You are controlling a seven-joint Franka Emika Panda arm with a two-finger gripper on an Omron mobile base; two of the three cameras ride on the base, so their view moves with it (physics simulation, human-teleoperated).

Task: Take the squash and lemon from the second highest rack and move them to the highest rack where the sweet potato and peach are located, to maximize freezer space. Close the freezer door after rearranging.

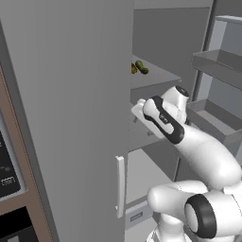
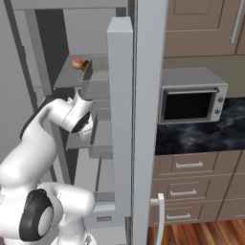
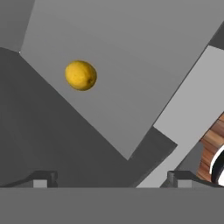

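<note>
In the hand view the round yellow lemon lies on the second highest rack, ahead and left of my open gripper, with nothing between the fingers. My hand reaches in over that rack, its fingertips in sight. Above, on the highest rack, the green squash lies beside a small orange-brown thing, half hidden by the cabinet edge. From the right I see the peach next to a dark lump on that rack. The freezer door stands open.
Grey tray bins line the open door's inner face, close to my arm's right side. A drawer sits at the freezer's bottom. A black oven is at the left. A toaster oven stands on the dark counter.
</note>
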